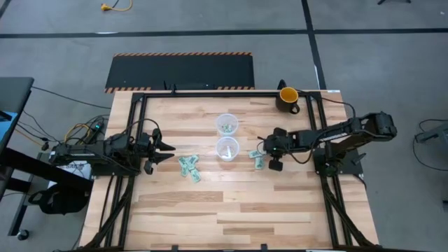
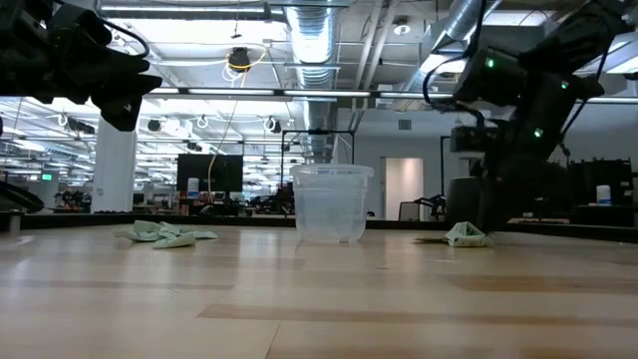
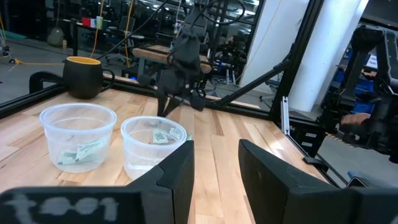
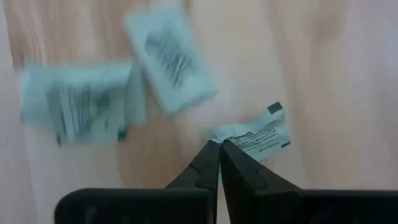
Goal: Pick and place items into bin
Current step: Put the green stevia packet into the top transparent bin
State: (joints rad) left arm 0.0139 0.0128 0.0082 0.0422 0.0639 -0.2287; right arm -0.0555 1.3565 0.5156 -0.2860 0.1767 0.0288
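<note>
High view: right gripper reaching in over the table, low above a small cluster of packets just right of the near clear cup. Second cluster of packets lying left of that cup, long axis running along the table's depth, with bare wood all round. Far clear cup just behind the near one, green bits inside. Dark mug near the far right edge. Left gripper parked at the left side, jaws apart.

Low view: right-hand packets crumpled flat on the wood, well apart from the cup.

Left wrist view: fingers standing apart, nothing between.

Right wrist view: right gripper jaws pressed together at the corner of a small packet, its long axis slanting away from the tips; whether pinched or only touched, cannot tell. Two larger packets beside it, flat.
</note>
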